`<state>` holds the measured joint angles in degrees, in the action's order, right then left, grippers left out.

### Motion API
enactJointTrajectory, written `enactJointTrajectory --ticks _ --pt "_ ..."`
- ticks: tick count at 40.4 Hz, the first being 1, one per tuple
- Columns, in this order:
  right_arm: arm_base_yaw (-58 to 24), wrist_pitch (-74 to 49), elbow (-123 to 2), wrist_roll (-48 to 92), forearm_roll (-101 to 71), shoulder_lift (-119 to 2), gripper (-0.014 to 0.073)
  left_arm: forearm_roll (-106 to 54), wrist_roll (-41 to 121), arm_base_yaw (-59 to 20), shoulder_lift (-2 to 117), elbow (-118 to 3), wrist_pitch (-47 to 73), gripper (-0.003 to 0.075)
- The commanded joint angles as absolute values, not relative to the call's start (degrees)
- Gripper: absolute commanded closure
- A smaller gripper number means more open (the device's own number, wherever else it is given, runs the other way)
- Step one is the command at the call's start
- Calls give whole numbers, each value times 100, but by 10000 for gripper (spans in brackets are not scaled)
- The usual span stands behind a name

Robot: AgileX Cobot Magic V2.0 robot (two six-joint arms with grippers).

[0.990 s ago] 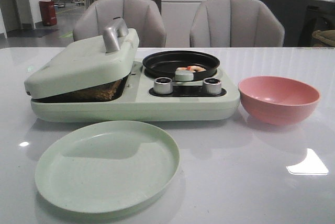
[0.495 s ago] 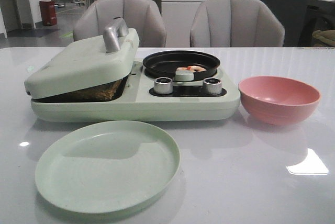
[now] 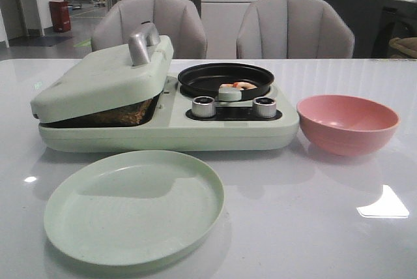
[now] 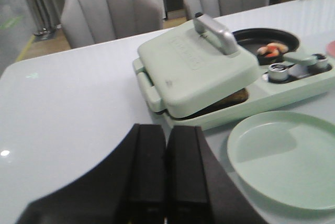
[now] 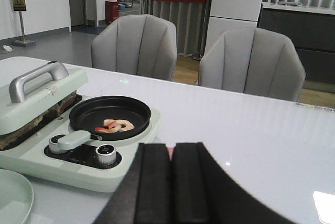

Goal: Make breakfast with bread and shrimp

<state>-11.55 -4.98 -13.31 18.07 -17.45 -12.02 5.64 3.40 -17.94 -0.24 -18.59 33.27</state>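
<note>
The bread [image 3: 120, 117] is clamped inside the pale green sandwich press [image 3: 104, 83], just a browned edge peeking out under the half-shut lid. The shrimp [image 5: 116, 125], curled orange-pink bits, sit right of it in the black pan [image 5: 110, 115].

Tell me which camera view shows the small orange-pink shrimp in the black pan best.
The right wrist view: it looks down into the round black pan, showing the curled orange-pink shrimp whole. The front view shows them low behind the rim; the left wrist view shows them small and blurred.
</note>
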Motion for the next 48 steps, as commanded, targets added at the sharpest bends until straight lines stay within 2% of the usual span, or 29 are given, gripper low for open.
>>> enactJointTrajectory --ticks 1,13,22,48 --pt "-1170 59 -1497 1855 -1731 -1240 625 834 355 -1690 45 -1899 2760 621" --pt "-1170 54 -1497 1855 -1731 -1240 625 572 347 -866 -169 -547 786 621" --pt "-1170 50 -1497 1855 -1731 -1240 625 442 100 -674 -169 217 -297 621" --pt "-1170 50 -1497 1855 -1731 -1240 625 407 -428 -674 -169 195 -422 621"
